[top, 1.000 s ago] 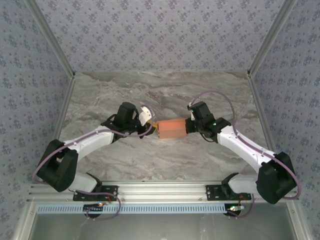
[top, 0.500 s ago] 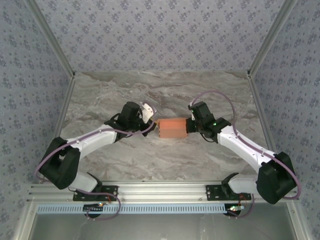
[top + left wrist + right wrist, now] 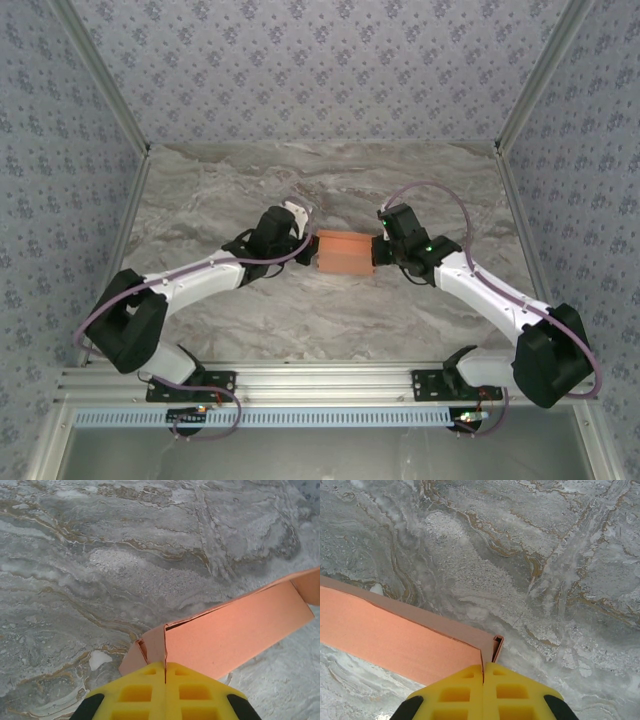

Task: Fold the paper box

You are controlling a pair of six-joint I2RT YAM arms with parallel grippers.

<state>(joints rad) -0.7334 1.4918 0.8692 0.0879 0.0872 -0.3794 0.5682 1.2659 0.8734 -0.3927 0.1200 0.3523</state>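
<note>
A: State of left gripper (image 3: 165, 666)?
B: Pinching a folded corner of the box (image 3: 235, 630), yellow fingers (image 3: 135, 692) pressed together.
A: And right gripper (image 3: 483, 666)?
B: Same: clamped on the box's other end, at a corner edge.
A: Box location?
B: Middle of the table (image 3: 330, 310), strung between both grippers, long side running left-right. Hard to tell whether lifted or resting.
A: Farther back?
B: Grey marbling, then patterned wall (image 3: 320, 70).

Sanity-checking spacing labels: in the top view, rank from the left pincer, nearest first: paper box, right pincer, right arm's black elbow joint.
1. paper box, pinched at the left pincer's tips, table centre.
2. right pincer, on the box's opposite end.
3. right arm's black elbow joint, near-right corner.
</note>
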